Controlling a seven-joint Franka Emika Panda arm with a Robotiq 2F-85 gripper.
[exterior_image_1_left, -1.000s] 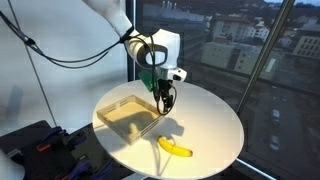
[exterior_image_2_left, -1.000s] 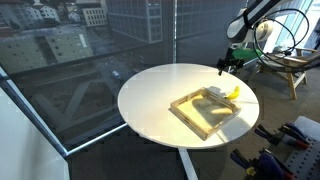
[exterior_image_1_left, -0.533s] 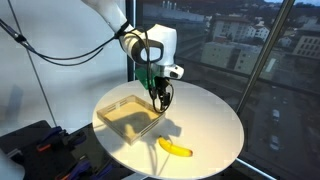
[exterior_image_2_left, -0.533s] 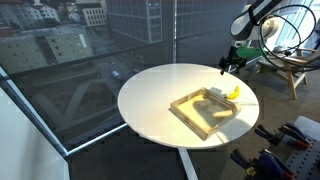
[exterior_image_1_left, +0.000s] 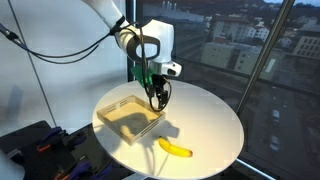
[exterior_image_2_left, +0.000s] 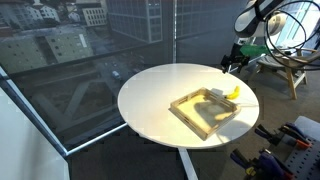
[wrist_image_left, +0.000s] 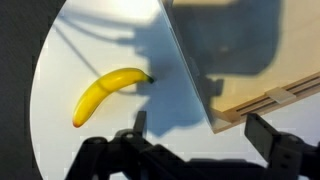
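Banana (wrist_image_left: 109, 92), at roughly nine o'clock in the wrist view, lies flat on the round white table (wrist_image_left: 60, 140), its dark stem end pointing toward the near edge of the wooden tray (wrist_image_left: 260, 75), close to it but apart. Tray occupies the two o'clock region of that view, its light rim running diagonally. Jaws (wrist_image_left: 195, 135) enter from the six o'clock edge; they stand spread wide and hold nothing, with the tray's corner and some table between the two dark fingers (wrist_image_left: 268, 135).

In an exterior view the banana (exterior_image_1_left: 176, 148) sits at five o'clock on the table (exterior_image_1_left: 215, 125), the tray (exterior_image_1_left: 127, 113) at nine o'clock, and the jaws (exterior_image_1_left: 158, 100) hang above the tray's corner, clear of both.

Risks, as judged from this layout: a descent from the present position would meet the tray rim rather than the fruit, and could knock the tray across the smooth top. The banana's curve invites rolling or slipping if pinched off-centre, and a push toward the table's edge could send it off.
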